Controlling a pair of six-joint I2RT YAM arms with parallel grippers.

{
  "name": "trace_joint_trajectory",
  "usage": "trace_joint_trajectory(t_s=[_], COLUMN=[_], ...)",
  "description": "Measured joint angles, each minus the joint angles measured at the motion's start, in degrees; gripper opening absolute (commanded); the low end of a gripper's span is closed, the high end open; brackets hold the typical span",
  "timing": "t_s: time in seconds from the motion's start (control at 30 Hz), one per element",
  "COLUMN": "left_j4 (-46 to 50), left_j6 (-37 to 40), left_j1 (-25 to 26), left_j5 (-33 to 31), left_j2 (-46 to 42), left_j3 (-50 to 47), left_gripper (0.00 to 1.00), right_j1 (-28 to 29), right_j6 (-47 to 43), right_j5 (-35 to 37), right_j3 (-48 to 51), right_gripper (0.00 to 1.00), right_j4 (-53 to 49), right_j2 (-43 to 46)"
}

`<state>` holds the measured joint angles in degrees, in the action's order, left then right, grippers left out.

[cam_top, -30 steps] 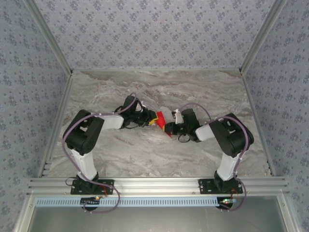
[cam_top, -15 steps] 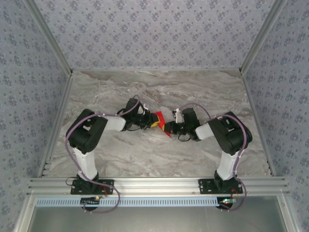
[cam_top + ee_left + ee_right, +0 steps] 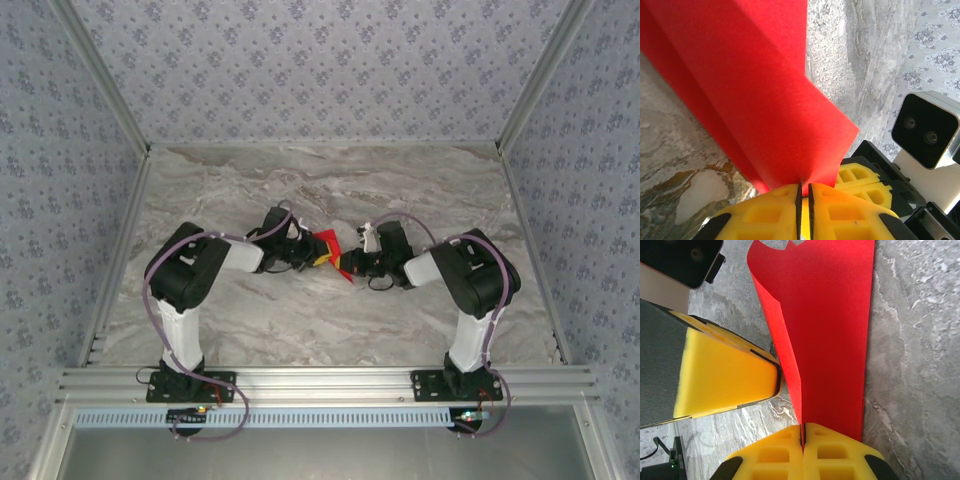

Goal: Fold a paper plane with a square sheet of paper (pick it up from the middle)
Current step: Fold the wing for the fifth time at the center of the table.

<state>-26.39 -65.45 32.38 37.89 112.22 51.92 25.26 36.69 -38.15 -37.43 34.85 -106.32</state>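
Note:
The red paper (image 3: 326, 243), folded into a narrow angular shape, hangs between my two grippers just above the middle of the marble table. In the left wrist view the paper (image 3: 765, 100) fans upward, and its lower corner sits in the thin slit between the left gripper (image 3: 804, 186) pads, which are still slightly open around it. The right gripper (image 3: 802, 426) is shut on the paper (image 3: 830, 330) along a fold, one flap curling to the left. In the top view the left gripper (image 3: 312, 252) and right gripper (image 3: 345, 265) face each other almost tip to tip.
The marble table (image 3: 320, 320) is bounded by patterned walls at the back and both sides. An aluminium rail (image 3: 320, 380) runs along the near edge at the arm bases. The left gripper's yellow finger (image 3: 725, 375) sits close beside the paper in the right wrist view.
The left arm has swung slightly right toward the paper and its jaws have narrowed onto the paper's corner. The right gripper has kept its hold and shifted a little left.

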Motion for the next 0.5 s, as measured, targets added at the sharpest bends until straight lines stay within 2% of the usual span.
trace_joint_trajectory(t_s=[0.3, 0.5], left_j4=[-1.01, -1.90], left_j6=[0.07, 0.24], left_j1=[0.00, 0.00], left_j5=[0.00, 0.20], left_j2=[1.81, 2.34], left_j3=[0.00, 0.00], left_gripper=[0.15, 0.14], right_j1=[0.00, 0.00], right_j6=[0.00, 0.00], right_j5=[-0.44, -0.55], right_j3=[-0.79, -1.42], right_gripper=[0.01, 0.06], right_j4=[-1.27, -2.62], right_j2=[-0.31, -0.31])
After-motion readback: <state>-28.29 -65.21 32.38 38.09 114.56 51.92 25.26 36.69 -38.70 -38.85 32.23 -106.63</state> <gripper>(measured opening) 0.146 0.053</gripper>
